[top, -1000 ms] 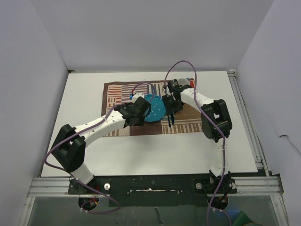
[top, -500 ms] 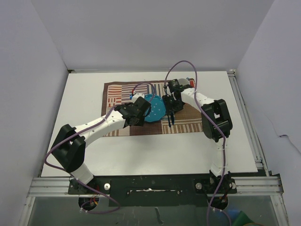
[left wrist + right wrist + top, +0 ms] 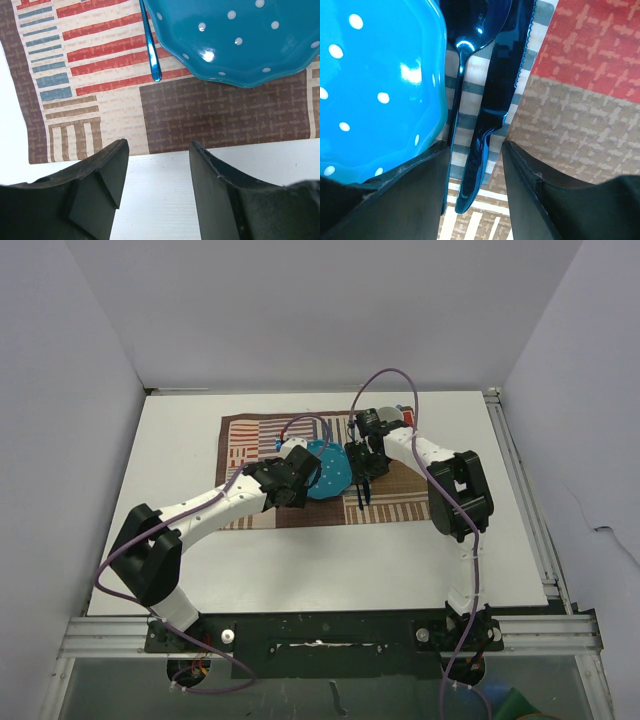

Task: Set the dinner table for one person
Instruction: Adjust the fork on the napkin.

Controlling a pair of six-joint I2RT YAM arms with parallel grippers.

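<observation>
The white dinner table (image 3: 330, 570) carries a striped patchwork mat (image 3: 250, 440), and a blue dotted plate (image 3: 330, 475) sits in the mat's middle. A thin blue utensil handle (image 3: 150, 45) lies left of the plate (image 3: 240, 35). My left gripper (image 3: 157, 165) hangs open and empty over the mat's near edge, in front of the plate. Right of the plate (image 3: 375, 75) lie a dark blue spoon (image 3: 470, 30) and a knife (image 3: 495, 100), side by side on the mat. My right gripper (image 3: 475, 145) is part shut, its jaws on either side of the spoon's and knife's handles with a gap showing.
Bare white table (image 3: 160, 200) shows under the left fingers. Aluminium rails (image 3: 520, 490) run along the table's right edge and near side. Grey walls close in the left, back and right. A red-and-white object (image 3: 405, 412) sits behind the right wrist.
</observation>
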